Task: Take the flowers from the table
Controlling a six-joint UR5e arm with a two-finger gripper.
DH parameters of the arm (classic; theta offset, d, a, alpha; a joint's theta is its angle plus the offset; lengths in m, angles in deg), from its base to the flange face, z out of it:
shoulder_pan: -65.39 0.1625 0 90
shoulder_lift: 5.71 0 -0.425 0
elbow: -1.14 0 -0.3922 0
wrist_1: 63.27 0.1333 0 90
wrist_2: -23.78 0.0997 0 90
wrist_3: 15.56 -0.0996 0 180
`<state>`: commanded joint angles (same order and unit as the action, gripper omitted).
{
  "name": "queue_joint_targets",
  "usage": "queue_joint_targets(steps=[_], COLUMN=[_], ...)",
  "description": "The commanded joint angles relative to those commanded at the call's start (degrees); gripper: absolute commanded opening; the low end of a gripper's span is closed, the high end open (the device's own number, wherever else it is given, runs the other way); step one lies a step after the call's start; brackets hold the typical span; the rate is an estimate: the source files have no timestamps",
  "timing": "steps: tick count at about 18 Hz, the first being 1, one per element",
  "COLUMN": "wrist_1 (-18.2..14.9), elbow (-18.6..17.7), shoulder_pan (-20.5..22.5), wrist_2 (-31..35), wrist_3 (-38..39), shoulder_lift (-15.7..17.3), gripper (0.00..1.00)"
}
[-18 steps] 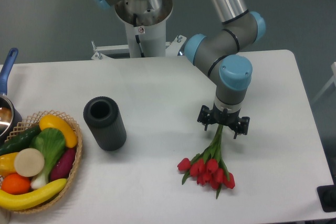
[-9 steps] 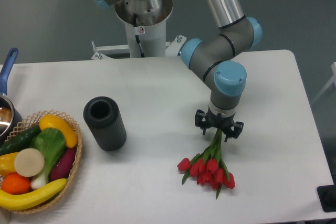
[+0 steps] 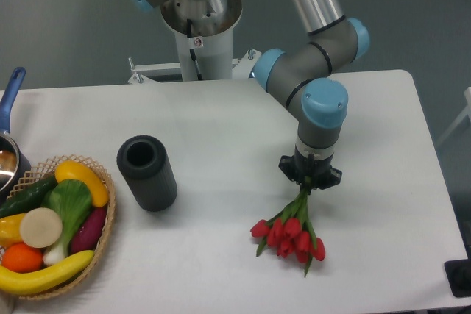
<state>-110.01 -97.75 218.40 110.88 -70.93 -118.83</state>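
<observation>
Red closed buds of the flowers (image 3: pixel 288 236) lie below the claw (image 3: pixel 309 182), which pinches their green stems; no writing is legible.

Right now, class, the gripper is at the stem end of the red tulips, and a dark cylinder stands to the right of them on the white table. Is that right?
Not quite. The fixed camera shows the dark cylinder to the left of the red tulips, not the right. The rest holds: the gripper is at their stem end, on the white table.
</observation>
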Motion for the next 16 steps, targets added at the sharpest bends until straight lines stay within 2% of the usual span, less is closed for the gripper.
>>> queue_joint_targets(steps=[3,5,13,16], wrist_1=[-7.9,-11.25,-20.22,-20.41], elbow=[5.62,8.7,16.97,17.15], shoulder_pan=[0.26,0.35,0.35,0.35], wrist_2=[0.0,0.0,0.79,0.88], wrist_3=[-0.17,-0.26,-0.97,-0.79], shoulder_lift=[0.0,-0.08,-1.49,-1.58], gripper=[0.0,0.0,0.0,0.0])
